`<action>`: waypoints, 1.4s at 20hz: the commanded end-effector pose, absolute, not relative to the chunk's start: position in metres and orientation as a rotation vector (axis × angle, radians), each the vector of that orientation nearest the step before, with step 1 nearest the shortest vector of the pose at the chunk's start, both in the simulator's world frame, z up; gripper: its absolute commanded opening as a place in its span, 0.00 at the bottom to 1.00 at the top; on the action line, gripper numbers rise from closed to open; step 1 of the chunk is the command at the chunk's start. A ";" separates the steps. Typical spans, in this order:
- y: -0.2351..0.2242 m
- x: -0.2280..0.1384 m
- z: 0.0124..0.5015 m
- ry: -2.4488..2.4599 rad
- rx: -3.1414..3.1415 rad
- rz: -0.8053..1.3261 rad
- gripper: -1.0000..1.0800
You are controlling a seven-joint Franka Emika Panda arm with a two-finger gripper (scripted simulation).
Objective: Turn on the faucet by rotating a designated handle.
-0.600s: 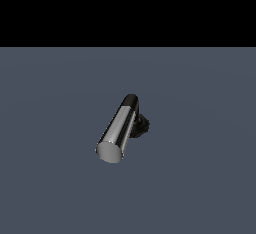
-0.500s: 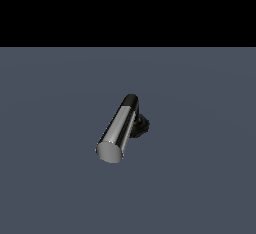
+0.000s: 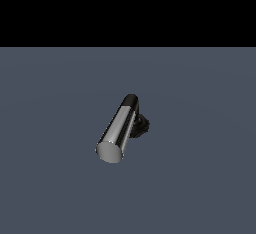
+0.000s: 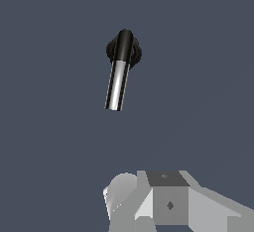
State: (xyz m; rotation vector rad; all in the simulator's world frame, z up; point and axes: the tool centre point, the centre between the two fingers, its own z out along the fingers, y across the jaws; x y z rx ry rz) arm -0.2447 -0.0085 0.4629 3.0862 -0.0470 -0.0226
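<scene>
1. Nothing has shifted since the earlier exterior pictures: the faucet sits in the same spot with its bar at the same angle.
2. Flat slate-blue ground (image 3: 200,178) fills the lower part of the exterior view, with plain black (image 3: 128,8) above it.
3. Near the middle of that ground stands the faucet (image 3: 141,124), a small fixture with a black, knobby round base.
4. From the base the handle (image 3: 117,128) juts toward the camera and toward the exterior view's left, a straight chrome bar with a flat grey end and a black section where it meets the base.
5. Seen from the wrist camera, the handle (image 4: 118,75) crosses the black base (image 4: 124,47), its chrome part pointing roughly toward the arm.
6. White and grey parts of the gripper (image 4: 163,201) show at the edge of the wrist view, well apart from the faucet and touching nothing.
7. Its fingertips lie out of sight, so I cannot tell whether the pincer is apart or together.
</scene>
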 end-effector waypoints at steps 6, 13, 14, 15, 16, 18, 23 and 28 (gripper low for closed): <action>0.003 -0.241 0.416 -0.067 3.093 -0.020 0.00; 0.018 -0.235 0.354 -0.092 3.102 -0.017 0.00; 0.020 -0.235 0.346 -0.096 3.103 -0.016 0.00; 0.022 -0.234 0.337 -0.099 3.104 -0.016 0.00; 0.024 -0.233 0.329 -0.103 3.105 -0.015 0.00; 0.028 -0.231 0.313 -0.109 3.107 -0.014 0.00; 0.038 -0.227 0.274 -0.124 3.113 -0.012 0.00; 0.048 -0.222 0.239 -0.137 3.118 -0.009 0.00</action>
